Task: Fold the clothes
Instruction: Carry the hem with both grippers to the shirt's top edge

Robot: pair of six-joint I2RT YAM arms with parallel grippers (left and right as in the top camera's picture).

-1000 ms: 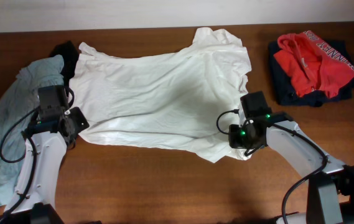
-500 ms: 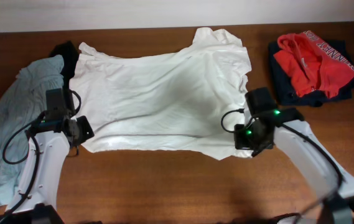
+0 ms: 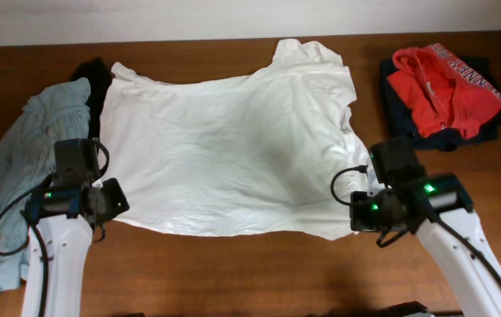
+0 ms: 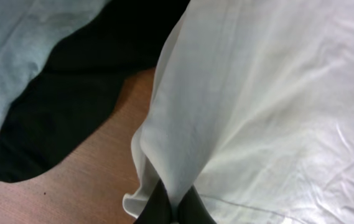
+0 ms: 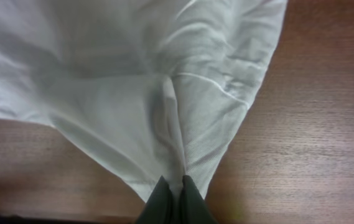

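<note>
— Location of the white T-shirt (image 3: 232,150)?
— Spread across the middle of the tabletop (image 3: 232,273), its near edge held up off it. A pale blue shirt (image 3: 30,158) lies at its left side, and a black top (image 3: 96,75) shows between the two at the far corner.
— Pincer state?
— Left pincer (image 4: 173,208): closed, with the T-shirt's near-left edge pinched between the fingers. Right pincer (image 5: 172,194): closed on the near-right corner, where the cloth is puckered into a ridge above the tips.
</note>
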